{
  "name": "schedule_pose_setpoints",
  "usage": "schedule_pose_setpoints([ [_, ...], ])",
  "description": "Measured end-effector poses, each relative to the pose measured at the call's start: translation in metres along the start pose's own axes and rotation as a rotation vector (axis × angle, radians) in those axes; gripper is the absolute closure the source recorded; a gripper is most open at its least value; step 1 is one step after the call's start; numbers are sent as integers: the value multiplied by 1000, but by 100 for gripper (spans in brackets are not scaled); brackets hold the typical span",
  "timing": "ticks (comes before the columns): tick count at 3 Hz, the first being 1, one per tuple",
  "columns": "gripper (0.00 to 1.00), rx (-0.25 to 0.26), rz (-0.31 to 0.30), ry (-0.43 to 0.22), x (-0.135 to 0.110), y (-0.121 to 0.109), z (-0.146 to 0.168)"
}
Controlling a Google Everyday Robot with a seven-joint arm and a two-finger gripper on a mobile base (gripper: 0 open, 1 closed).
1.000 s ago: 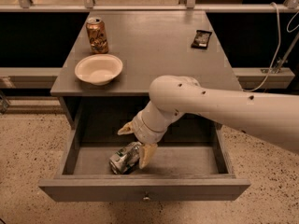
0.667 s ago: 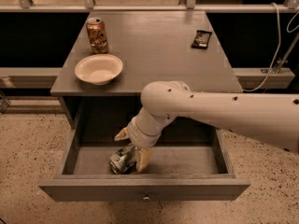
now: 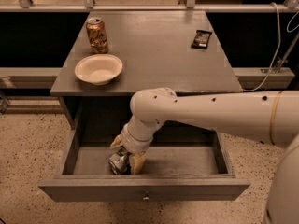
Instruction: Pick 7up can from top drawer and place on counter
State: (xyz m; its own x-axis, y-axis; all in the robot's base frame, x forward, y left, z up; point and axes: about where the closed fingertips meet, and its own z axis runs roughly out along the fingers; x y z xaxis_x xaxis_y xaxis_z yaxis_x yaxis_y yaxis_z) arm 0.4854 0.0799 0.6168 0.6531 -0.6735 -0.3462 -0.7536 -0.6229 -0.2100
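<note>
The 7up can [image 3: 117, 163], silvery and dented, lies in the front left part of the open top drawer [image 3: 187, 183], whose small knob [image 3: 146, 198] shows at the front. My gripper [image 3: 126, 154] reaches down into the drawer right at the can. It is open, with one tan finger [image 3: 117, 143] behind the can and the other [image 3: 137, 162] at its right side. The can still rests on the drawer floor. The grey counter [image 3: 159, 50] lies above and behind the drawer.
On the counter stand an orange-gold can [image 3: 97, 35] at the back left, a white bowl [image 3: 98, 69] near the front left edge, and a black packet [image 3: 201, 38] at the back right. My white arm [image 3: 215, 113] crosses over the right half of the drawer.
My gripper has moved left and lower in the drawer, so its fingers now straddle the can. The can has stayed in place.
</note>
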Motion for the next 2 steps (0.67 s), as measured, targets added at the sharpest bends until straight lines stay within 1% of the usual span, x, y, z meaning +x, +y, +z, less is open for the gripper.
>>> schedule_pose_setpoints([
  [1, 38, -11, 11, -4, 1, 4, 9],
  [2, 61, 4, 20, -8, -1, 7, 4],
])
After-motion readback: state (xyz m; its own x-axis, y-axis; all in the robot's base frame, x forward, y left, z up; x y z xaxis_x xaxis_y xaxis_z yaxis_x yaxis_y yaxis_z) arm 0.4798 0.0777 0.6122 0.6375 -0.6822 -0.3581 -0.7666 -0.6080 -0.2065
